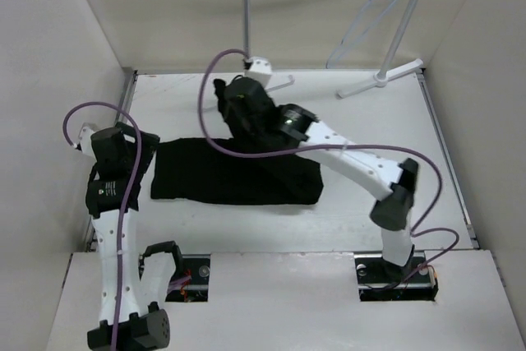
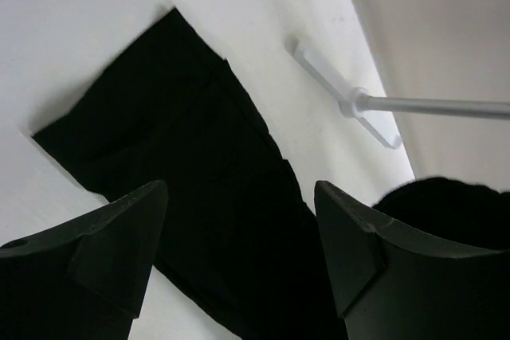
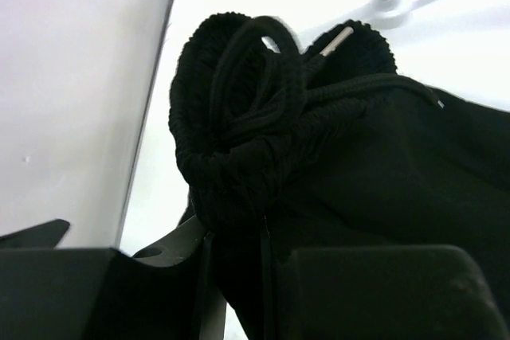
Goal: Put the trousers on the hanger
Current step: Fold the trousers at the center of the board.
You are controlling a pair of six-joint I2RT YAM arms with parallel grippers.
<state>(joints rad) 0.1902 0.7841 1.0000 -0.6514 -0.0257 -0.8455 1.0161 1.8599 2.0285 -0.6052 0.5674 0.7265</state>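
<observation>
The black trousers lie folded across the middle of the table, their waist end lifted at the back. My right gripper is shut on the bunched drawstring waist, which fills the right wrist view. My left gripper is open and empty, hovering just left of the leg end of the trousers. The pale-blue hanger hangs by its hook from the white rack's bar at the back right, tilted.
The white garment rack stands at the back with two posts and feet on the table; one foot shows in the left wrist view. Beige walls close in the left, right and back sides.
</observation>
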